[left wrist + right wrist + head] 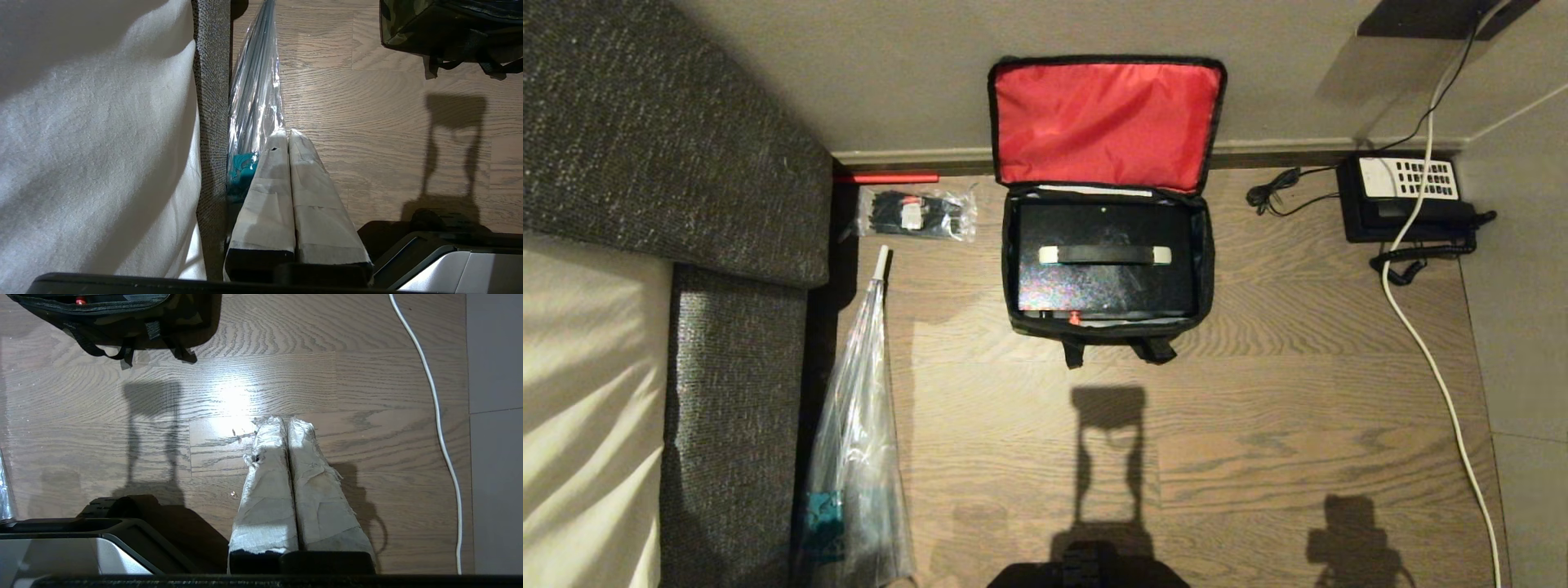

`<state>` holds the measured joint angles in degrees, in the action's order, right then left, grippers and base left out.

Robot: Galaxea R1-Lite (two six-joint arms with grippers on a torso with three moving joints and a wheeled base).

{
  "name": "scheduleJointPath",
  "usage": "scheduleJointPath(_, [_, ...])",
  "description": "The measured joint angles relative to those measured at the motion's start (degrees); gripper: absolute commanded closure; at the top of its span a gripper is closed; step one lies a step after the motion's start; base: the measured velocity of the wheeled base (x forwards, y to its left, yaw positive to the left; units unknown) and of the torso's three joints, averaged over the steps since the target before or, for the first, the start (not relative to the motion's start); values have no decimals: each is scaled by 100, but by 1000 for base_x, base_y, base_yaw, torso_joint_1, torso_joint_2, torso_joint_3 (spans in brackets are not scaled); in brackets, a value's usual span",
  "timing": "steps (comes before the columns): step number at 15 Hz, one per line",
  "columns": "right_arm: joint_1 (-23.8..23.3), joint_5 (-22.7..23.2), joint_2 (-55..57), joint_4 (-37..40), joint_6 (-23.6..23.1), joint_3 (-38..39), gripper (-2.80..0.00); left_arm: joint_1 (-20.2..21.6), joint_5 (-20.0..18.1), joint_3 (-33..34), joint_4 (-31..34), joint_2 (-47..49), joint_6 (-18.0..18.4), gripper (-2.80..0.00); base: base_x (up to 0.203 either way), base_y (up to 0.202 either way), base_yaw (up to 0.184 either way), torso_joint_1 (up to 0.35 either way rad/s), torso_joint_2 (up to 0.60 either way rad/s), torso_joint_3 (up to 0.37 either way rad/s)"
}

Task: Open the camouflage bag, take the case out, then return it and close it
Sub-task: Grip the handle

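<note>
Red lining up, case seated in the open bag, both grippers parked together and empty.

Red nylon of the flipped-back lid leans on the wall behind the camouflage bag, and your black case sits snug inside, handle across its top, small red latch at the near edge. Your left gripper hangs near the clear plastic umbrella beside the sofa, taped fingers pressed together on nothing; your right gripper hovers over bare wood floor, likewise closed and empty. Both are well apart from the bag. Whether the case still has to come out or only the lid needs closing, I cannot tell. Watch the tight fit: lifting by the handle could drag the soft walls up too. The lid may flop forward mid-reach, the front straps could snag a finger, and the white cable lies near your right side.
</note>
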<state>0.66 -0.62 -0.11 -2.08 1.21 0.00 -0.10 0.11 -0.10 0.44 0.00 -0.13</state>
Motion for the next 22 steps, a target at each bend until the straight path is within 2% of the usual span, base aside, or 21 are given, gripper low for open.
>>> scheduleJointPath(22, [2,2,1,0,5,0,0,0,-4,0,9,0,-22,0,0,0,0,0,0,0])
